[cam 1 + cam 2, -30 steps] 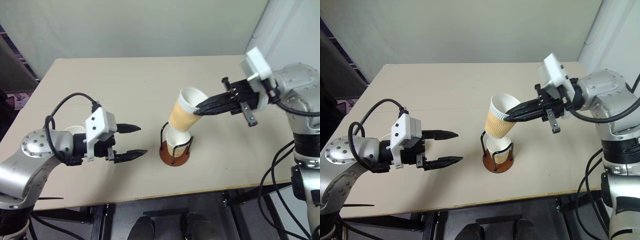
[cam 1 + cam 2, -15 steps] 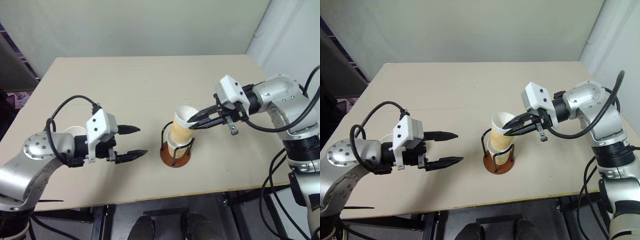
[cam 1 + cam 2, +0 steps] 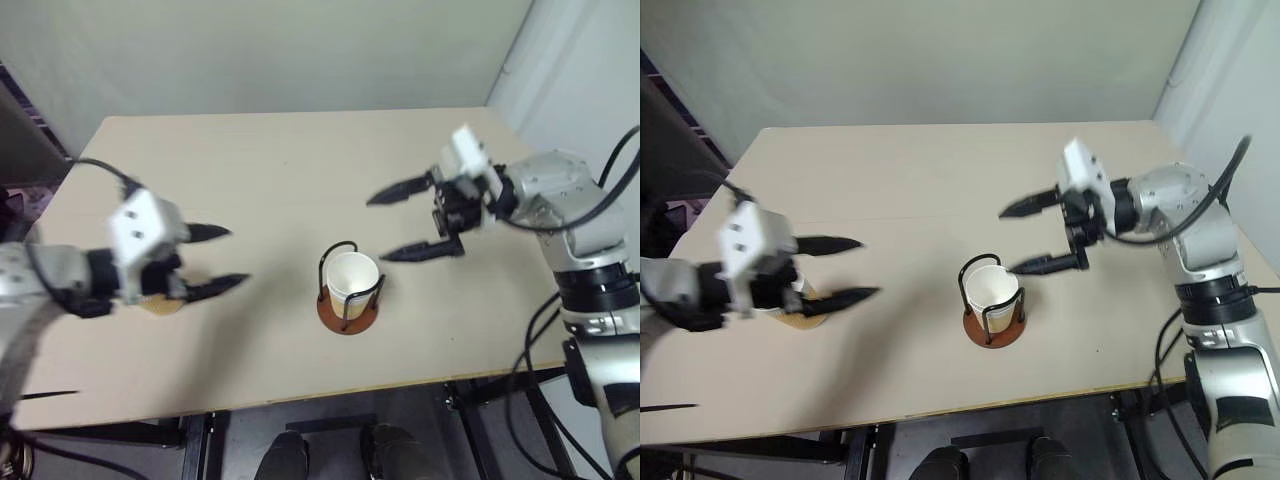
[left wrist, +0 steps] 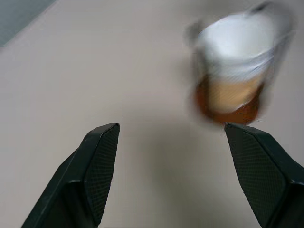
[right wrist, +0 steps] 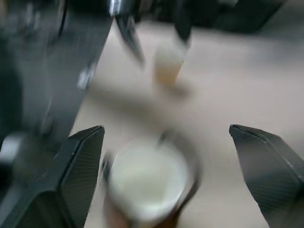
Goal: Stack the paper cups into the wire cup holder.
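Left eye view: white-rimmed tan paper cups [image 3: 351, 277] sat nested in the black-wire, reddish-brown-based cup holder [image 3: 347, 311] mid-bench [image 3: 270, 170]; right pincer [image 3: 413, 219] spread wide and empty beside them; left pincer [image 3: 218, 258] spread near another tan cup [image 3: 160, 301]

My right gripper [image 3: 415, 220] hangs above the tabletop [image 3: 280, 170] with its jaws wide apart, the fingers pointing to my left, and holds nothing. My left gripper [image 3: 222, 259] is well above the tabletop on my left side, the jaws also wide apart and empty, the fingers pointing toward my right.
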Robot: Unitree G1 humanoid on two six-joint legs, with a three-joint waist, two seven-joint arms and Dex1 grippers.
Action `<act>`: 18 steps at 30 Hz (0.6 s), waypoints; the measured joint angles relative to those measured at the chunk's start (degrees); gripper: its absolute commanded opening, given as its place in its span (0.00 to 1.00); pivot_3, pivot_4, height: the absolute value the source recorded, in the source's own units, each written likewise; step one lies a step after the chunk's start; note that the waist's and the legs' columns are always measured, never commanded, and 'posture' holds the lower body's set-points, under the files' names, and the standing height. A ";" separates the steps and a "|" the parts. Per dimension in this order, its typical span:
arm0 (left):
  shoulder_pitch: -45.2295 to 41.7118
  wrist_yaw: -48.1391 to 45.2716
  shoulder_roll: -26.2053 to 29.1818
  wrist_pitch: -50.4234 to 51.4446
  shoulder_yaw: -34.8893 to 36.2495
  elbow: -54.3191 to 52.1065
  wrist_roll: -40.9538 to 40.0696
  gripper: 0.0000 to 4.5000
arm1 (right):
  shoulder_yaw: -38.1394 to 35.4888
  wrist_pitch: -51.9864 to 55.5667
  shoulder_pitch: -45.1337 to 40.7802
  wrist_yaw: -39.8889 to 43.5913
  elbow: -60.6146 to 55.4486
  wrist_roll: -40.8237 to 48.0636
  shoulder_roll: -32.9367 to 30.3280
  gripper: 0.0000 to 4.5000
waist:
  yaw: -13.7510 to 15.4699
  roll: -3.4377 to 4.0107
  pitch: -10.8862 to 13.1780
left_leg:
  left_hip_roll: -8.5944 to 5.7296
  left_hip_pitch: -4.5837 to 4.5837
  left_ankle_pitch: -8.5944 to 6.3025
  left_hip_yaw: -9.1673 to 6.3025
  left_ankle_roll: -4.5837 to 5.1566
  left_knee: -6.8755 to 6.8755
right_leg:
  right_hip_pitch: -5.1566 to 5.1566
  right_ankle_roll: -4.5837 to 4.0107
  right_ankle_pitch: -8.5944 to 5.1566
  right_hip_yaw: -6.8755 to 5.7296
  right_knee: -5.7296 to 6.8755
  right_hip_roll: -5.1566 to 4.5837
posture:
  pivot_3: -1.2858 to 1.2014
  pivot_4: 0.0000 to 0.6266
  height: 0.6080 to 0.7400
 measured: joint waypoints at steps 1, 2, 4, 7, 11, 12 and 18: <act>2.40 -1.12 1.06 -0.86 1.56 0.78 1.99 0.85 | -0.30 0.28 0.01 -0.34 -0.61 0.43 0.07 0.99 | 0.06 0.00 -0.01 | 0.01 0.01 -0.01 -0.02 0.02 -0.04 | 0.03 -0.03 -0.06 -0.01 0.00 0.00 | 0.52 0.24 1.00; 4.30 -1.98 1.46 -1.58 2.11 1.89 3.92 0.85 | -0.25 0.37 0.25 -0.51 -1.13 0.45 0.39 0.99 | 0.06 0.01 -0.01 | 0.02 0.02 -0.04 -0.03 0.04 -0.05 | 0.03 -0.06 -0.10 -0.01 0.01 0.00 | 0.52 0.24 1.00; 6.67 -1.69 2.23 -3.16 1.16 3.82 8.45 0.85 | 0.53 0.17 1.18 -0.90 -1.43 0.29 1.56 0.99 | 0.30 -0.04 -0.03 | 0.05 -0.06 -0.07 -0.12 0.03 -0.02 | -0.03 -0.07 -0.11 -0.12 0.00 -0.01 | 0.52 0.24 1.00; 7.18 -0.47 4.21 -4.66 -0.92 6.40 13.41 0.85 | 2.34 -0.54 1.61 -1.44 -1.33 -0.93 2.26 0.99 | 0.72 -0.04 -0.03 | 0.04 -0.17 -0.14 -0.16 0.05 0.05 | -0.09 -0.06 -0.09 -0.15 0.01 -0.07 | 0.52 0.24 1.00; 7.27 -1.81 5.18 -5.68 -0.52 6.57 15.30 0.85 | 2.37 -0.73 1.71 -1.45 -1.31 -1.44 2.09 0.99 | 0.75 -0.08 -0.05 | 0.00 -0.22 -0.28 -0.16 0.06 0.10 | -0.09 -0.05 -0.08 -0.16 -0.01 -0.10 | 0.52 0.24 1.00; 7.61 -2.19 5.60 -5.76 -0.22 6.56 16.03 0.85 | 2.38 -0.73 1.82 -1.44 -1.32 -1.45 2.03 0.99 | 0.73 -0.08 -0.05 | 0.00 -0.21 -0.30 -0.15 0.06 0.10 | -0.09 -0.04 -0.07 -0.16 -0.01 -0.10 | 0.52 0.24 1.00; 11.63 -3.26 5.82 -6.60 -0.67 7.46 21.06 0.85 | 2.38 -0.79 2.56 -1.51 -1.33 -1.96 1.83 0.99 | 0.64 -0.07 -0.05 | 0.05 -0.22 -0.36 -0.19 0.01 0.02 | -0.20 0.11 0.02 -0.26 0.05 -0.08 | 0.52 0.24 1.00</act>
